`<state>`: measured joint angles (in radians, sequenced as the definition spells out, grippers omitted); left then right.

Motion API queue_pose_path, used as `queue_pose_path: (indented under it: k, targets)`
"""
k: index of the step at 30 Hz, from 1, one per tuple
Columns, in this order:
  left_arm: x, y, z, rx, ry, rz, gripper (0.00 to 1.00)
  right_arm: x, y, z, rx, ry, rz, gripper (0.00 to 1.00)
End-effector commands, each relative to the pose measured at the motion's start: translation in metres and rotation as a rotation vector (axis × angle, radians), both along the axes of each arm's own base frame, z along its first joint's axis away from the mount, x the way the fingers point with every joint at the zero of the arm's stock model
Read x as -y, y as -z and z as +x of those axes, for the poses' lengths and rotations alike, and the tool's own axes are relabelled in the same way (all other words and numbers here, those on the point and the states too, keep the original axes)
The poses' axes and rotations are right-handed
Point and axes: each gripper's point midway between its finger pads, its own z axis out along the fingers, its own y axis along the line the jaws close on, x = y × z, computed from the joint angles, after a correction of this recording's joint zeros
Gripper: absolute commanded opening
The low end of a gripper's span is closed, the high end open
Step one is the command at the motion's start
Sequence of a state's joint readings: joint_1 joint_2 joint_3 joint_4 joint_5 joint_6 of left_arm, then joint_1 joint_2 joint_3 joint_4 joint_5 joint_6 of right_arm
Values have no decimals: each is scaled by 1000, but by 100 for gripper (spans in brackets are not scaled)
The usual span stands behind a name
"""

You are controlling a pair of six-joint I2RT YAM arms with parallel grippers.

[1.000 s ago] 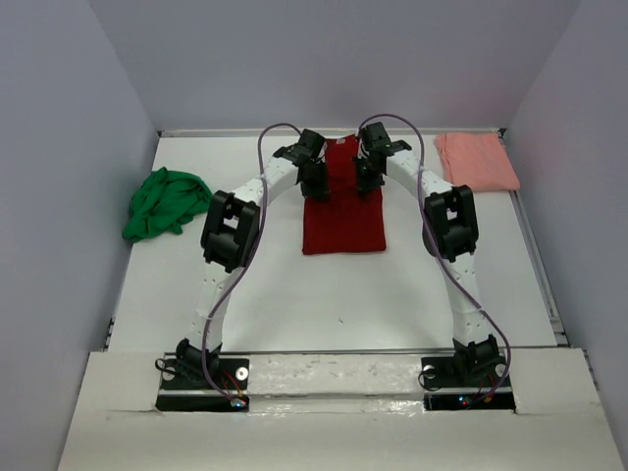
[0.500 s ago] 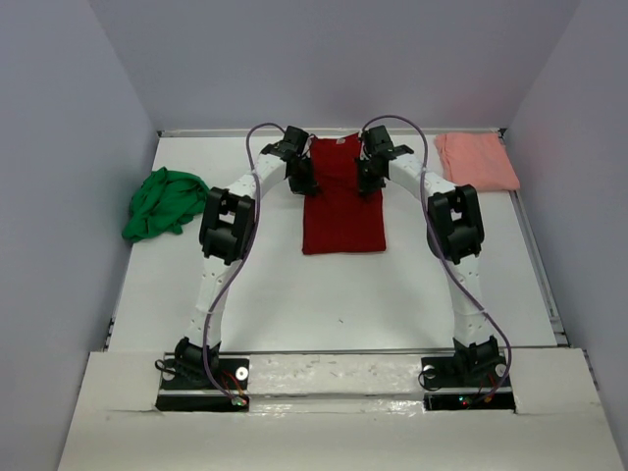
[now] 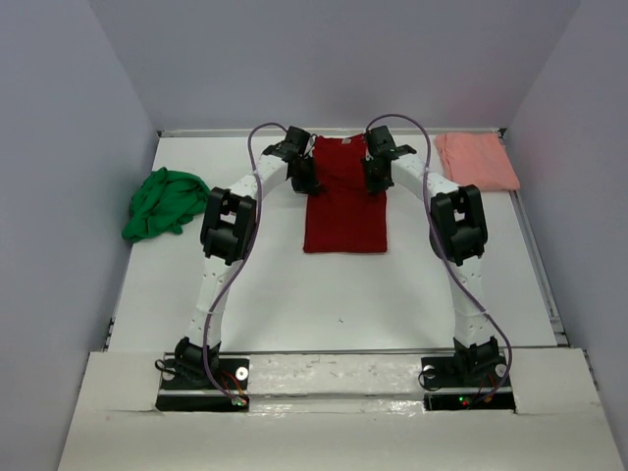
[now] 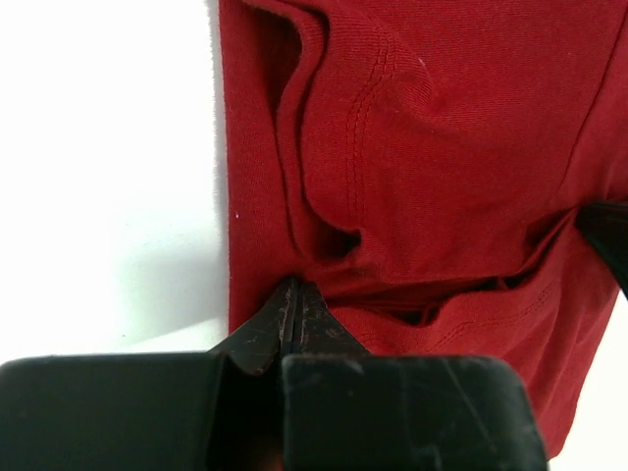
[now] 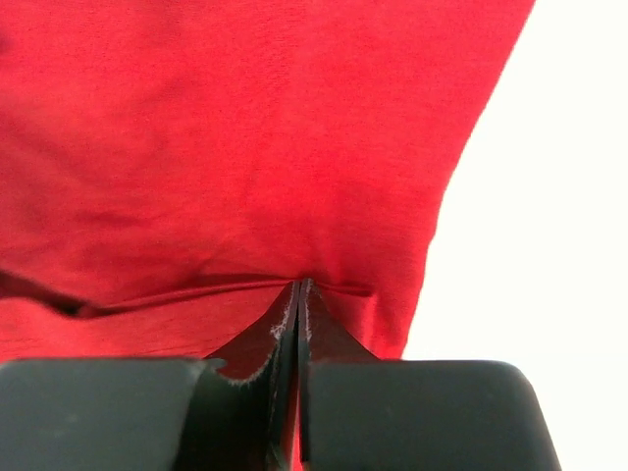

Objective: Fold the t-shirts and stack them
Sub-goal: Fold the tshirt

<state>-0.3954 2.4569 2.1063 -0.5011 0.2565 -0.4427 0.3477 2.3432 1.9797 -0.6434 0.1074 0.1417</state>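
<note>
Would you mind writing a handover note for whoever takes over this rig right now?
Left gripper: shut, pinching the dark red shirt at its left edge.
Right gripper: shut on its right edge.
It lies mid-table as a narrow strip, fold unfinished.
Green shirt: crumpled at the left, unfolded.
Pink shirt: flat at the far right, looks folded.
To do: finish red, fold green, stack all three.

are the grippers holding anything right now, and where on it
Both hold the dark red t-shirt. The left gripper is shut on a fold at its left edge, the right gripper on a fold near its right edge.
</note>
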Motion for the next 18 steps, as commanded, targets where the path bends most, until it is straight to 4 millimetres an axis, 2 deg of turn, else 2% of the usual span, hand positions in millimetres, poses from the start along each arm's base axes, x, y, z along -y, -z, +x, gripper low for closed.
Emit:
queue_pose_path:
  k: [1,4,7,8,10,11,13,16,17,18]
  targets:
    - [-16,0,0,-2,-18,41,0,28,-39,11,86,53,-113,12]
    - [-17,-19,-1,28,-20,35,0,28,-68,17,153,47,-102,17]
    - [-20,-24,-4,30,-27,46,0,31,-89,15,187,60,-100,18]
    - [-21,-33,-3,47,-30,48,0,33,-91,10,174,73,-102,18]
    - [-24,-38,-5,53,-34,56,0,43,-97,4,174,106,-134,19]
    - [-26,-48,-5,66,-41,55,0,47,-103,-1,176,118,-143,19]
    - [-31,-57,-6,78,-59,73,0,56,-108,-13,161,156,-161,19]
    - [-45,-89,-19,119,-101,97,0,56,-114,-41,134,159,-112,19]
    - [-51,-97,-21,136,-113,113,0,56,-115,-58,116,151,-84,21]
    - [-54,-104,-25,149,-117,123,0,50,-114,-68,97,140,-38,28]
